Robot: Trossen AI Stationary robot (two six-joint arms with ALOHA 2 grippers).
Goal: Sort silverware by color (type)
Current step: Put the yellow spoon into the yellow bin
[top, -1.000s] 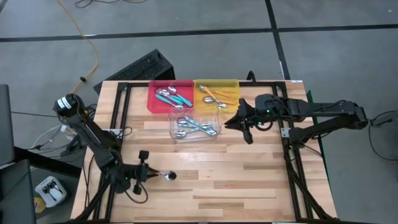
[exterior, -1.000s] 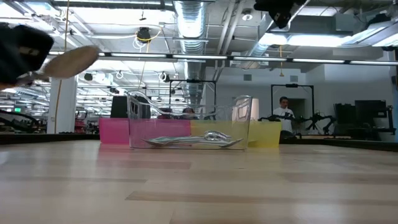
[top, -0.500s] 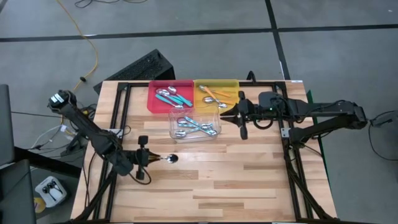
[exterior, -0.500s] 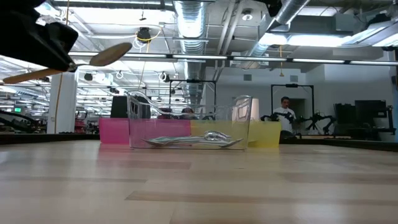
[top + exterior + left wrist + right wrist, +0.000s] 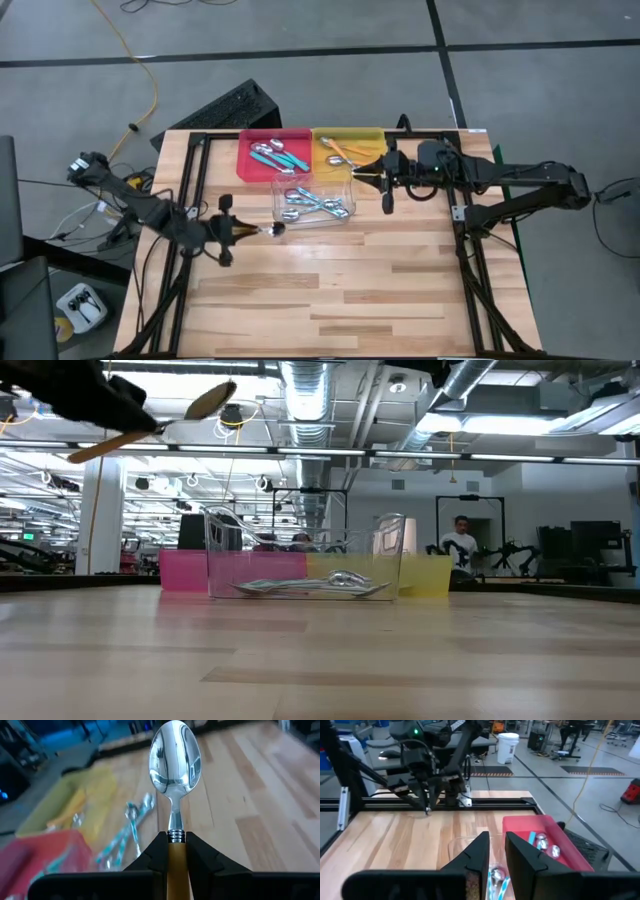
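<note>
Nearly done: the trays (image 5: 275,143) hold sorted spoons (image 5: 318,203). The left gripper (image 5: 236,230) grasps the last orange spoon (image 5: 175,765) above the worktop (image 5: 380,280); the right gripper (image 5: 368,176) hovers, slightly parted, empty.

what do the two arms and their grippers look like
Both arms are dark, slim, jointed tubes with thin black cables trailing off their bases. The left gripper and right gripper each end in two black, blocky, wedge-shaped fingers. White markings are visible on the left arm.

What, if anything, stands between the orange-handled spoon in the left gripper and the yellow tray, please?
The clear tray lies between the spoon, held high by the left gripper, and the yellow tray; the right gripper hovers beside it.
</note>
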